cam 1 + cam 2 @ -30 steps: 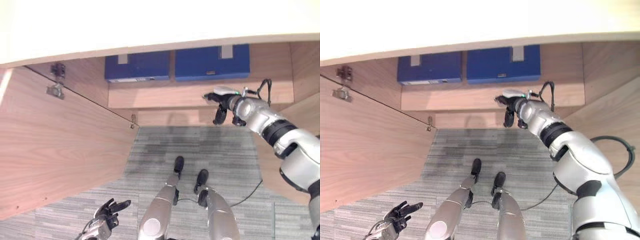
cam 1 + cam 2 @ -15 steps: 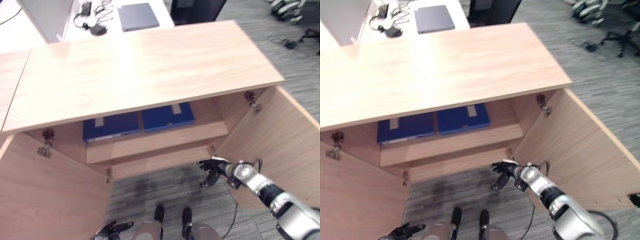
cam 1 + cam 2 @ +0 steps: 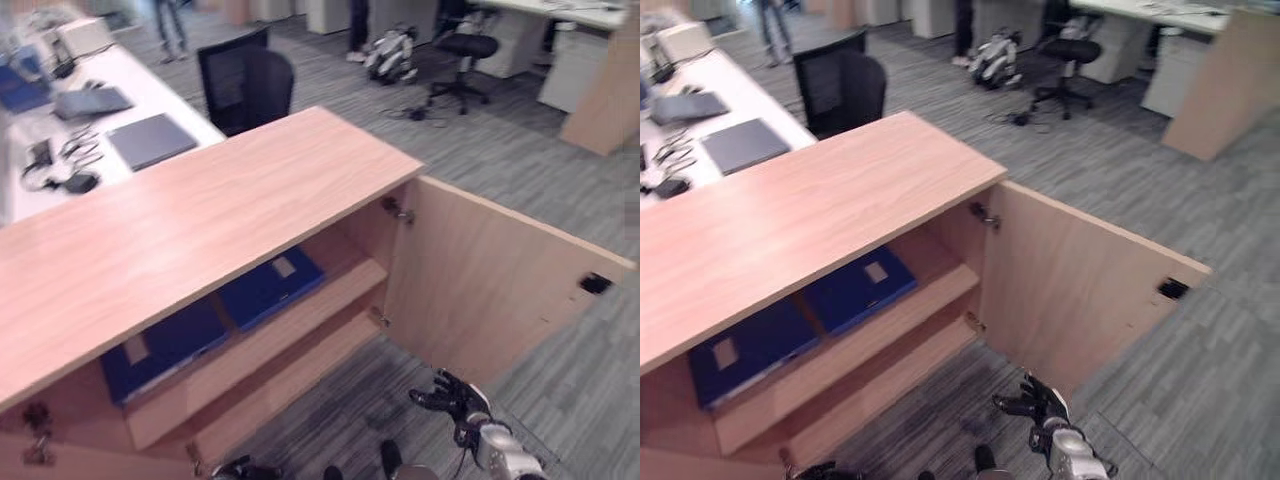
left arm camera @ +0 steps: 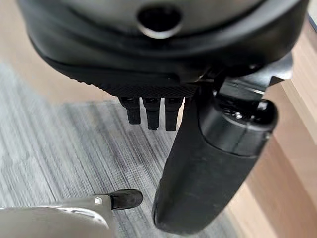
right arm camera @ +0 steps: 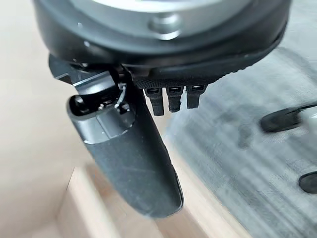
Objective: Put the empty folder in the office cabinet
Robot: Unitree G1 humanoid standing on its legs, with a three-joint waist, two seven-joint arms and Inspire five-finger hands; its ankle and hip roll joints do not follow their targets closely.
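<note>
Two blue folders (image 3: pixel 215 320) lie flat, side by side, on the upper shelf (image 3: pixel 855 355) of the office cabinet (image 3: pixel 200 235), at the lower left and centre of the head views. They look like closed ring binders, each with a pale label patch set well back from the front edge. Which of the two is the empty folder of the task cannot be told. Judged from this, the placing step appears done, with nothing left in either hand.

The left robot hand (image 4: pixel 198 163), seen in its wrist view, is released: fingers straight, thumb extended, carrying nothing, over grey carpet.

The cabinet's right door (image 3: pixel 490 290) stands wide open at centre right.

The right robot hand (image 3: pixel 450 397), at the lower right below that door, is likewise released and empty, fingers spread.

If closing is wanted, the next move calls for bringing the right robot hand to the door's outer edge and swinging it shut.
</note>
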